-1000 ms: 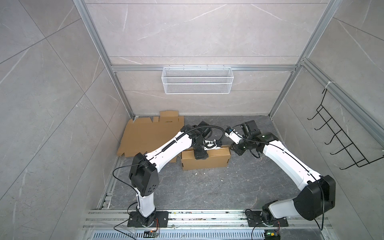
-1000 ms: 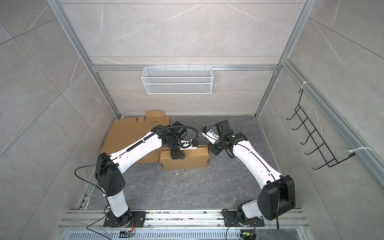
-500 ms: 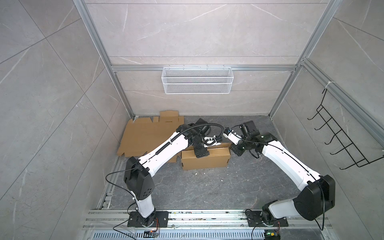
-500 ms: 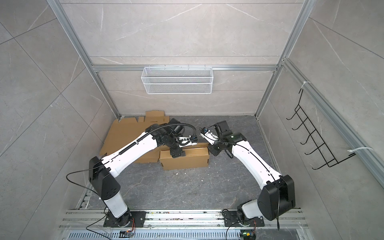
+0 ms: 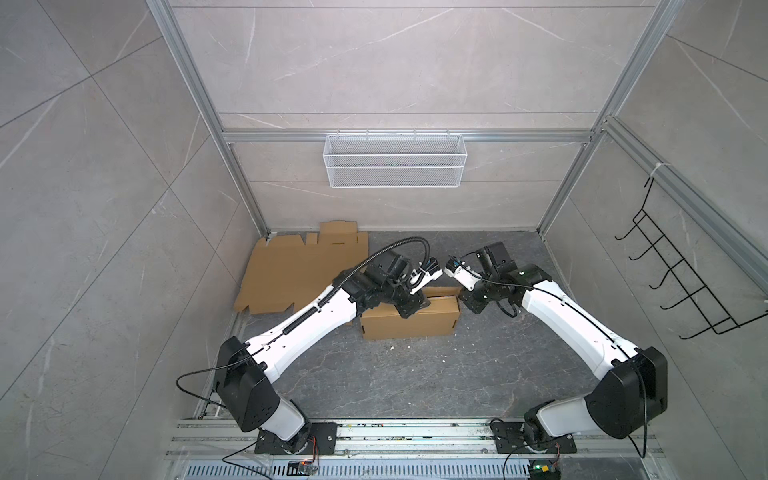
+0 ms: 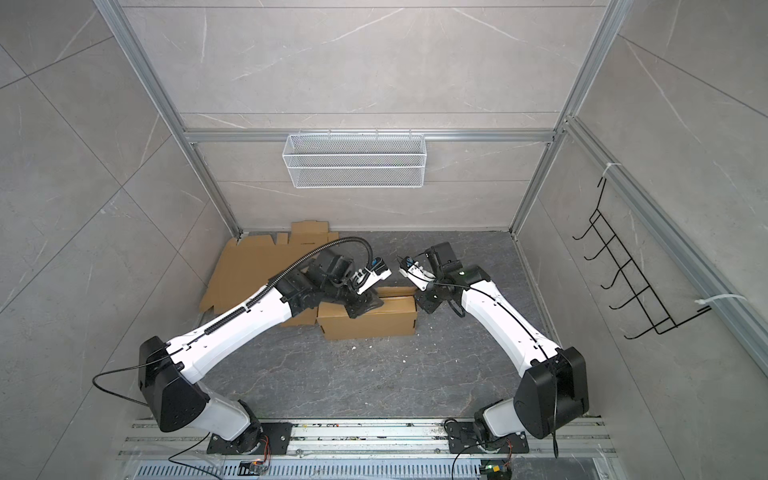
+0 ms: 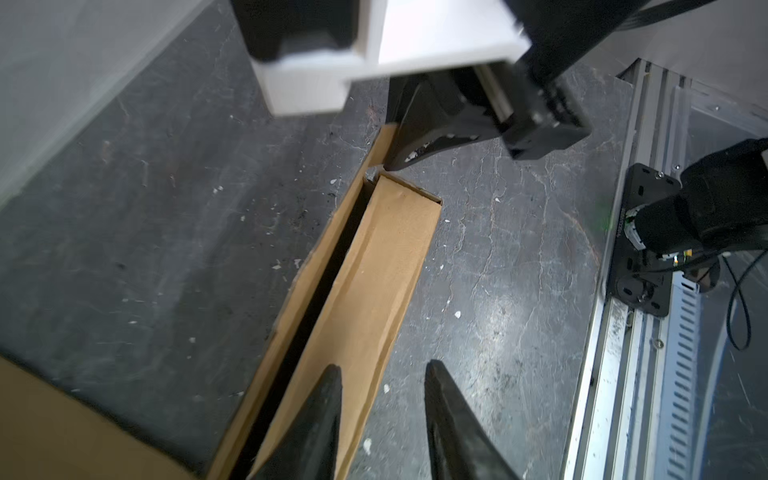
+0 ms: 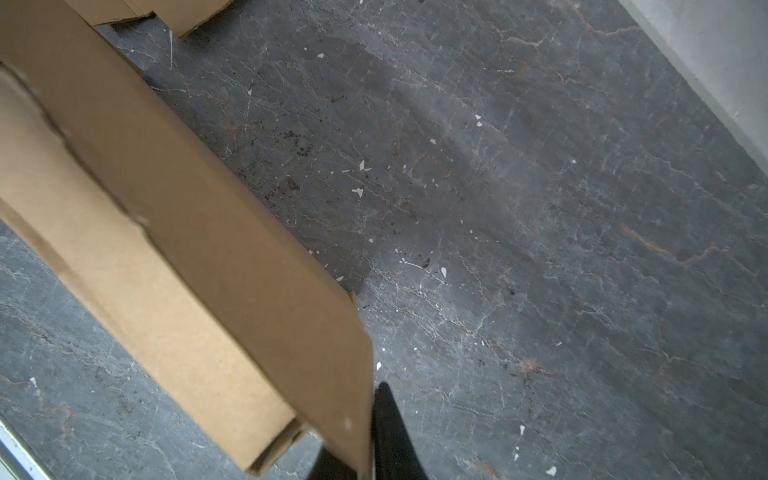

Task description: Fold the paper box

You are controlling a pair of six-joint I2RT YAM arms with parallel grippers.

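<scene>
Pinching paper box, right hand

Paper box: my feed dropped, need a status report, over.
Left tool open, straddling paper box near wall. Right tool shut on its end. Top open. Flat cardboard alongside.

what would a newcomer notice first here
A half-folded cardboard box sits in the middle: the left claw hangs open over its top flap, and the right claw pinches its right end. Flat cardboard sheets lie back-left, and a white wire basket hangs at the back.
</scene>
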